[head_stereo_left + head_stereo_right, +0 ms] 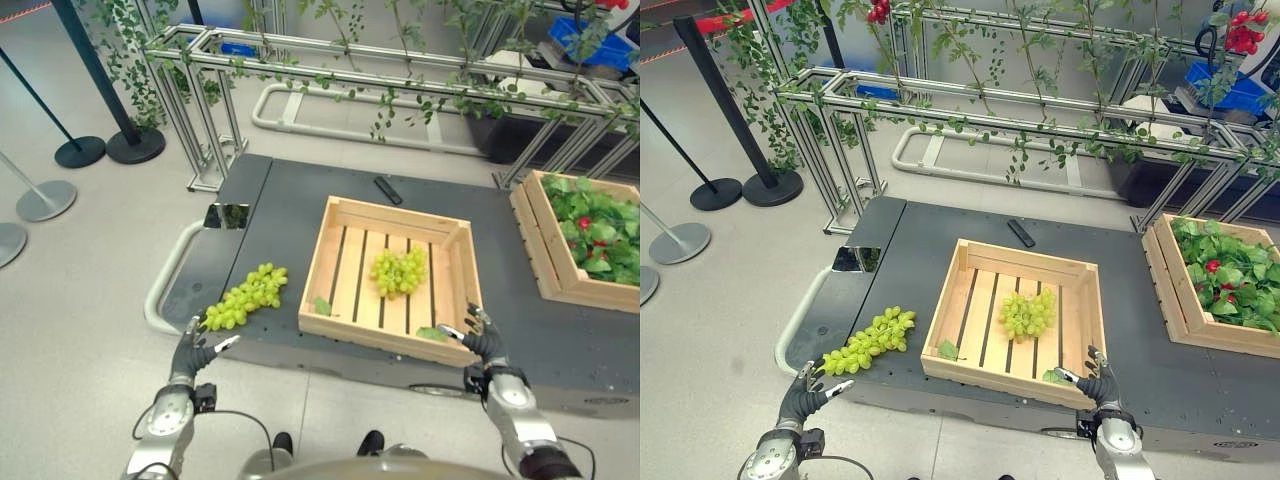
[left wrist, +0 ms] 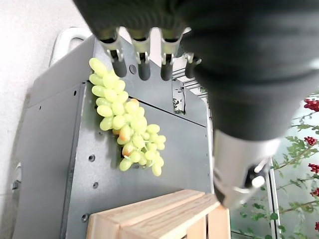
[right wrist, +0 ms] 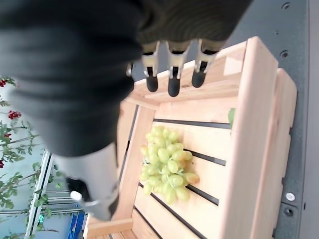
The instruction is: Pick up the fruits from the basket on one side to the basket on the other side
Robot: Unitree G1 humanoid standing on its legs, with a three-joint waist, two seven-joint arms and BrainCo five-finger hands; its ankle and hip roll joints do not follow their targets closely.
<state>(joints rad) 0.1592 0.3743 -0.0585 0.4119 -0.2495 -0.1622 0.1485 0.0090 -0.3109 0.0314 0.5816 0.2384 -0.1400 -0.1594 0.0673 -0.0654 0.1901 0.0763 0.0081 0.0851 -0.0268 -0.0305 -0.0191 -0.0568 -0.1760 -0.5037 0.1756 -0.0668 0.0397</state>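
A long bunch of green grapes (image 1: pixel 246 296) lies on the dark platform (image 1: pixel 290 200) left of a wooden slatted crate (image 1: pixel 345 318). Inside that crate rests a second, rounder bunch of green grapes (image 1: pixel 398 271). My left hand (image 1: pixel 196 347) hovers at the platform's near edge, just short of the long bunch (image 2: pixel 128 127), fingers (image 2: pixel 144 69) straight and holding nothing. Near the crate's near right corner my right hand (image 1: pixel 478 339) is open too, with its fingers (image 3: pixel 173 82) straight above the crate wall (image 3: pixel 249 129).
A second wooden crate (image 1: pixel 552 262) filled with leaves and red fruit stands at the platform's right. A black remote (image 1: pixel 388 190) lies behind the middle crate. A metal frame with vines (image 1: pixel 400 70) runs along the back. Stanchion bases (image 1: pixel 78 152) stand on the floor at left.
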